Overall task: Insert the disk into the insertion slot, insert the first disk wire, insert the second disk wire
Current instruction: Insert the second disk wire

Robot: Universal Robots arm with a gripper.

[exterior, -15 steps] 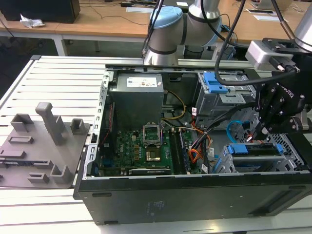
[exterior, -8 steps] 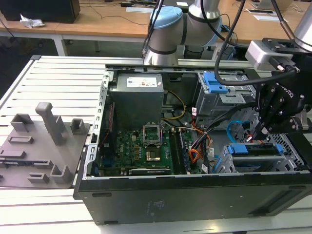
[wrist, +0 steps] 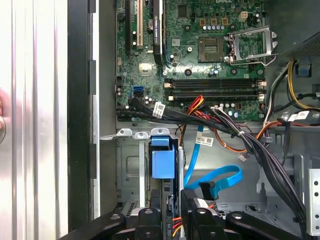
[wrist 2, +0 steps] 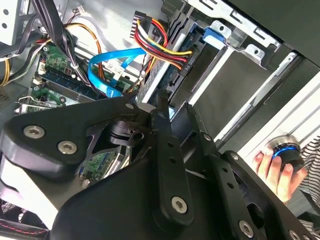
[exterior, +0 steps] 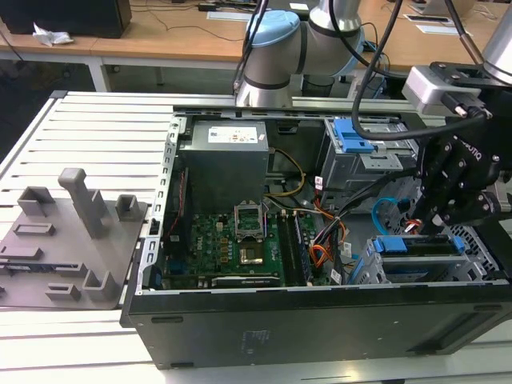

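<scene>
Hovering right over the disk (exterior: pixel 416 245), the gripper (exterior: pixel 426 228) sits low in one corner of the open computer case (exterior: pixel 320 320). The disk, blue frame and all, lies directly beneath it, inside the slot (exterior: pixel 482 254). In the exterior view it looks about level with the perforated metal around it. In the first wrist view the disk (wrist: pixel 163 161) shows its blue end just ahead of the gripper (wrist: pixel 172 216). The gripper is part open and holds nothing.

My read: this is the wire work, with the coloured power wires already at the disk's connector end. The blue cable (wrist: pixel 220 176) lies loose just beside the gripper, its black plug free of the disk. The bundle of coloured power wires (wrist 2: pixel 160 40) hangs near, right by the disk. Judging by that crowding, the wire work calls for small, square, careful motion in a very tight spot.

The count: one disk, one slot, one gripper, one blue cable that I can make out, and one bundle of power wires. One tall cage (exterior: pixel 360 164) with a blue latch stands beyond the gripper, apart from it. One circuit board (wrist: pixel 200 65) lies farther off. One person's hand (wrist 2: pixel 272 175) rests on one round knob (wrist 2: pixel 286 150) outside the case. One grey tray (exterior: pixel 72 248) sits well apart from the gripper.
</scene>
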